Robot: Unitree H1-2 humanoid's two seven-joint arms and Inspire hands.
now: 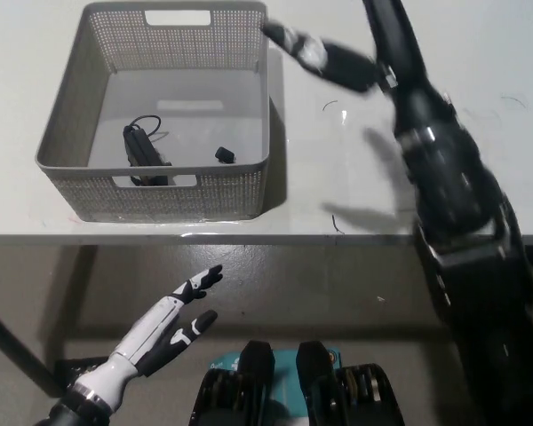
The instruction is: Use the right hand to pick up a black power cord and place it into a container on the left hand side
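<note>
The black power cord lies coiled on the floor of the grey mesh basket, near its front left, with its plug a little to the right. My black right hand hovers blurred above the white table, just right of the basket's back right corner, fingers spread and holding nothing. My white left hand rests open below the table edge at lower left.
The white table stretches right of the basket, with a grey patch partly behind my arm. A few small dark marks dot the table. The table's front edge runs across the middle of the view.
</note>
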